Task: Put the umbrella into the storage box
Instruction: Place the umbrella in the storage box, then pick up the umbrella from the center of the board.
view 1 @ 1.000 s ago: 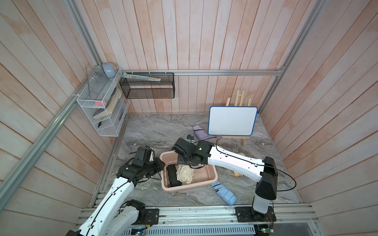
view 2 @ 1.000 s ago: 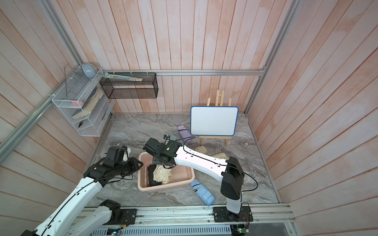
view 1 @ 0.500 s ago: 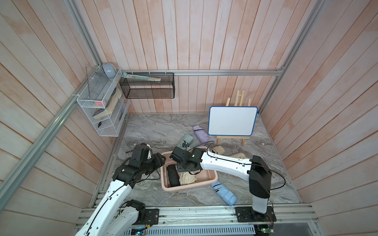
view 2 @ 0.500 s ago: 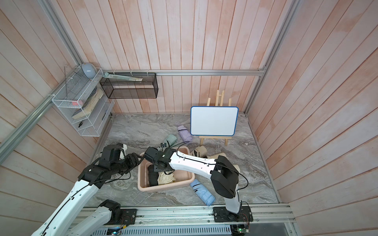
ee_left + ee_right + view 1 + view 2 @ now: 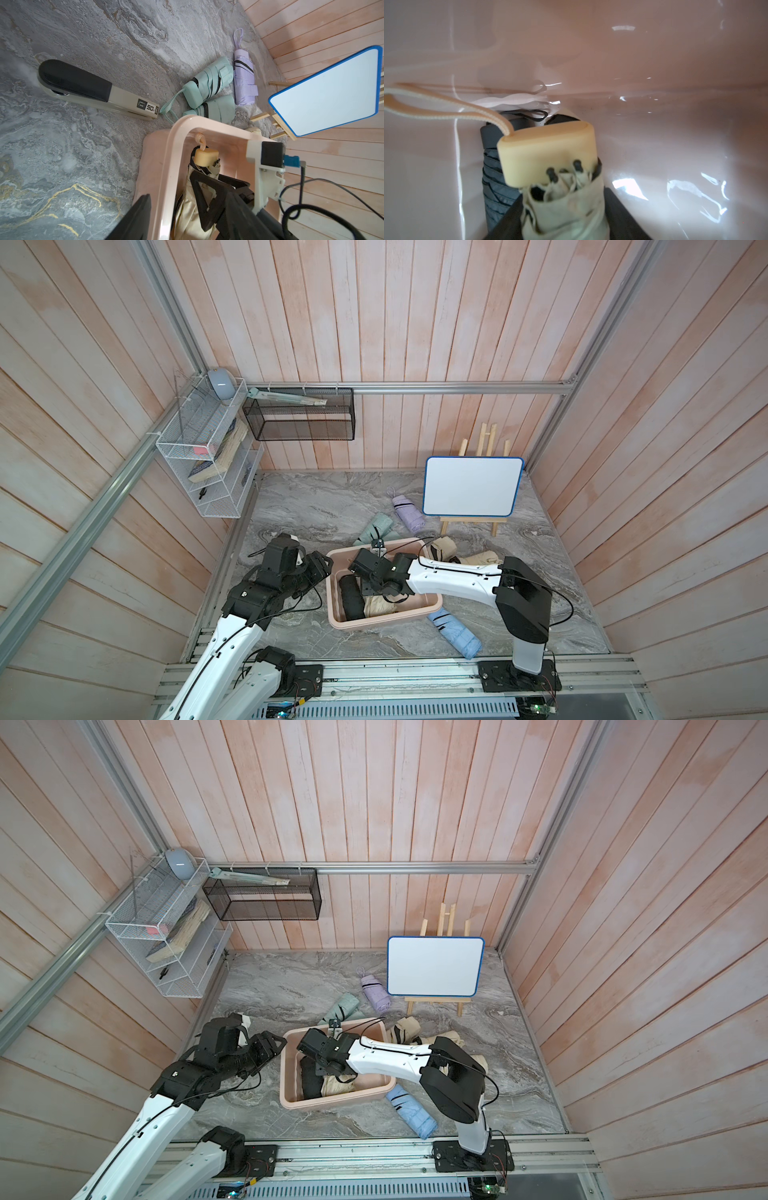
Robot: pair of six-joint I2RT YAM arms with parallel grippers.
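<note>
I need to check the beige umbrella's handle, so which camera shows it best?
The right wrist view: the handle shows large, strap attached, inside the box. The left wrist view shows it smaller, at the box's end. In both top views the right arm hides it; only beige fabric shows.

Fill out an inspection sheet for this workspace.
Surface: grey marble tabletop, no spills seen.
Job's things: storage box holds black umbrella and cream umbrella; mint umbrellas, lilac umbrella, blue umbrella, beige umbrellas lie outside.
Clutter: stapler; whiteboard on easel.
Tools: left tool open, hovering by the box wall; right tool inside, flanking cream umbrella, grip unclear.
Cables: black cable arcs by the box's far rim.
Surroundings: plank walls, white wire rack, black mesh basket.
</note>
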